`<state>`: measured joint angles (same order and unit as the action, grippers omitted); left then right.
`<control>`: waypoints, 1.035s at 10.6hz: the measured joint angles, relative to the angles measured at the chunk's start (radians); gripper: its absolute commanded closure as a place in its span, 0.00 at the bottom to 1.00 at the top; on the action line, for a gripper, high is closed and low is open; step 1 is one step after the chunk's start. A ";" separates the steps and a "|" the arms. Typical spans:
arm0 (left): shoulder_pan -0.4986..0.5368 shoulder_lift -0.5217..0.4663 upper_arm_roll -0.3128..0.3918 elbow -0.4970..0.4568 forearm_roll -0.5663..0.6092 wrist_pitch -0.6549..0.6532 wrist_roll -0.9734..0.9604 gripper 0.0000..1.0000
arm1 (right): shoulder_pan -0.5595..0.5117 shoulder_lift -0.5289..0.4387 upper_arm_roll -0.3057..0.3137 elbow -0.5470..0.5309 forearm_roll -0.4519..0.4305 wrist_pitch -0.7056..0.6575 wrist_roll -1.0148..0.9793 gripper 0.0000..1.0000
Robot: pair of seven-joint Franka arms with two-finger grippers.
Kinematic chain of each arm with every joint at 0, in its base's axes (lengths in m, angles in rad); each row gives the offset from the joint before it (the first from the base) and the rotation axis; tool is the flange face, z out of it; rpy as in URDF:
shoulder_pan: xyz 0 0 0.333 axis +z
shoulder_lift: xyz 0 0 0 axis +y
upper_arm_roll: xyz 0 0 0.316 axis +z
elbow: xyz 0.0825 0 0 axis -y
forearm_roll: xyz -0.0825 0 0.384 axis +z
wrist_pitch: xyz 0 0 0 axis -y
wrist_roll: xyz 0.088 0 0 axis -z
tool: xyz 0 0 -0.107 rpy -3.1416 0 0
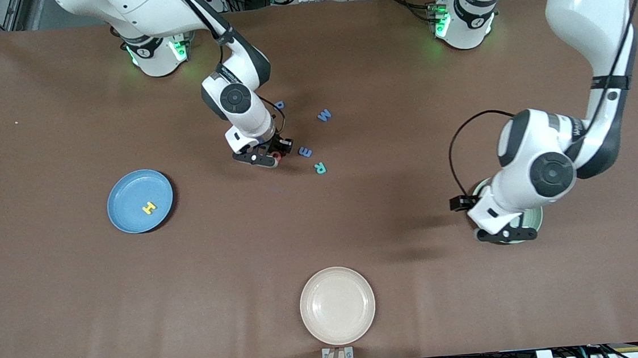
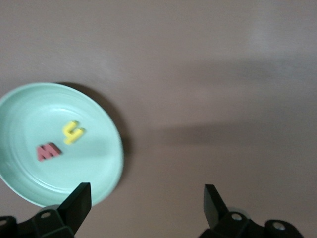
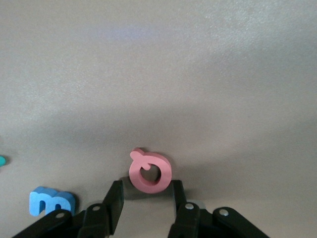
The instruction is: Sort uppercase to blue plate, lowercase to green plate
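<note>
A brown desk (image 1: 76, 278) seen from above, with two white robot arms reaching over it.

The right gripper (image 3: 146, 198) is down at the desk near its middle, its jaws closed in on either side of a red Q (image 3: 150, 171) that lies flat. Just beside it toward the left arm's end lies a blue E-shaped letter (image 1: 305, 152), and next to that, slightly nearer the front camera, a teal R (image 1: 320, 168). Farther from the camera are a blue W-shaped letter (image 1: 323, 115) and a small rounded blue letter (image 1: 280, 105).

The blue plate (image 1: 128, 217), toward the right arm's end, holds a yellow H (image 1: 150, 207).

The left gripper (image 2: 146, 206) hovers by the rim of the green plate (image 2: 99, 148), jaws spread wide and holding nothing. That plate holds a yellow h (image 2: 73, 132) and a red w-shaped letter (image 2: 49, 151).

A cream plate (image 1: 337, 305) sits at the desk's near edge.
</note>
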<state>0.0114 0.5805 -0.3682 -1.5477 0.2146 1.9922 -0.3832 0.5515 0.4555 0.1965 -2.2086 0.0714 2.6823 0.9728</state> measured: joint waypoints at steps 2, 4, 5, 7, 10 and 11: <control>-0.085 -0.002 -0.004 -0.003 0.000 -0.003 -0.172 0.00 | 0.000 -0.001 0.000 0.000 -0.008 -0.001 0.000 0.65; -0.147 -0.001 -0.018 -0.009 -0.002 -0.003 -0.360 0.00 | 0.000 -0.002 0.000 -0.001 -0.018 -0.006 0.002 0.65; -0.173 0.000 -0.026 -0.012 -0.002 -0.003 -0.434 0.00 | 0.000 -0.002 0.000 -0.001 -0.018 -0.006 0.002 0.65; -0.214 0.001 -0.030 -0.014 -0.011 -0.003 -0.555 0.00 | 0.000 -0.002 0.000 -0.001 -0.018 -0.005 0.005 0.64; -0.249 0.004 -0.031 -0.016 -0.045 -0.003 -0.742 0.00 | 0.000 0.000 -0.002 0.002 -0.018 0.006 0.028 0.63; -0.254 0.008 -0.031 -0.019 -0.070 -0.003 -0.793 0.00 | -0.001 0.002 -0.005 0.003 -0.018 0.011 0.030 0.62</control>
<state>-0.2429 0.5883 -0.3994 -1.5664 0.1446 1.9893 -1.1764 0.5510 0.4571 0.1913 -2.2057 0.0530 2.6935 1.0030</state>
